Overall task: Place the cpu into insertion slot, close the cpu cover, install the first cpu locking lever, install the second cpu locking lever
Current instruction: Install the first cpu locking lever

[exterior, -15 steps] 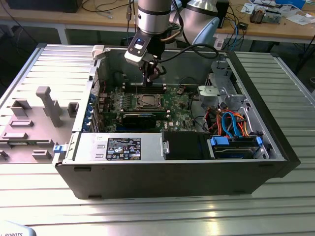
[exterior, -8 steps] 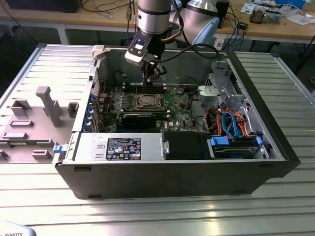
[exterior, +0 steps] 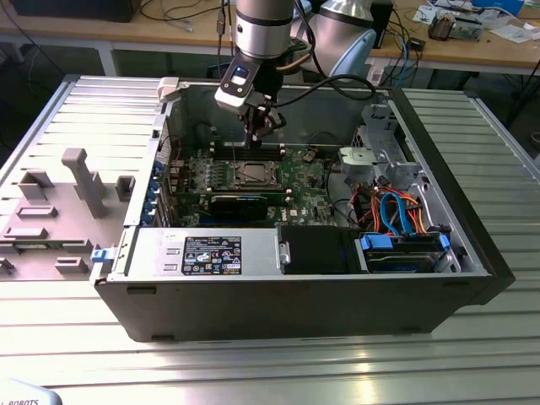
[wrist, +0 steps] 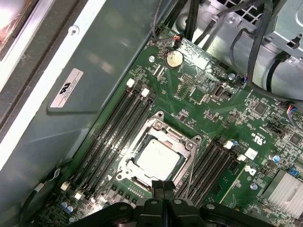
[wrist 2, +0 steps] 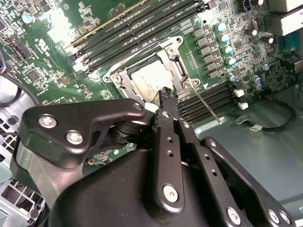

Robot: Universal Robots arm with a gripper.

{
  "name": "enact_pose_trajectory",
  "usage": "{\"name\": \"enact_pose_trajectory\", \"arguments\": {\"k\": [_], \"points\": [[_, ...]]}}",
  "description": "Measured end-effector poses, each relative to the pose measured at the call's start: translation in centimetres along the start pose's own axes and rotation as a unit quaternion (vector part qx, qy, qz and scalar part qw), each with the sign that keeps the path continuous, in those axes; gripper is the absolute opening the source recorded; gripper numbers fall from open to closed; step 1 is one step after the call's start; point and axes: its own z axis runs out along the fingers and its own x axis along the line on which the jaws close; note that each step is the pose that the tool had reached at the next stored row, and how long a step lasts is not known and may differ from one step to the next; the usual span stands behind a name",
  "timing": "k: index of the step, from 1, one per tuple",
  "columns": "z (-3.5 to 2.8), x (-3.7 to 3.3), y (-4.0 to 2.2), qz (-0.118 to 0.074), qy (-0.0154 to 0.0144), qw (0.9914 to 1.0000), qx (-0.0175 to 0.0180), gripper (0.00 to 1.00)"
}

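Exterior view: one gripper (exterior: 263,133), fingers pressed together and holding nothing, over the middle of the motherboard (exterior: 299,184); one cpu (exterior: 253,175) there.
Second wrist view: one cpu cover (wrist 2: 179,66) lying closed over the cpu (seated in the insertion slot (wrist 2: 118,78)), mid-motherboard.
First wrist view: two memory-slot banks (wrist: 113,135) flanking the motherboard's centre.

We see an open computer case (exterior: 295,308) on a ribbed metal table (exterior: 270,363).
Orange and blue cables (exterior: 396,211) bunch inside; a grey moulded tray (exterior: 51,228) lies beside it.
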Motion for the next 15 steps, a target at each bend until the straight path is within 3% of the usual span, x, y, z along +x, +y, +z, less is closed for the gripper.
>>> {"name": "enact_pose_trajectory", "arguments": {"k": [15], "points": [[0.00, 0.00, 0.00, -0.017, -0.0005, 0.99986, 0.0002, 0.11]]}}
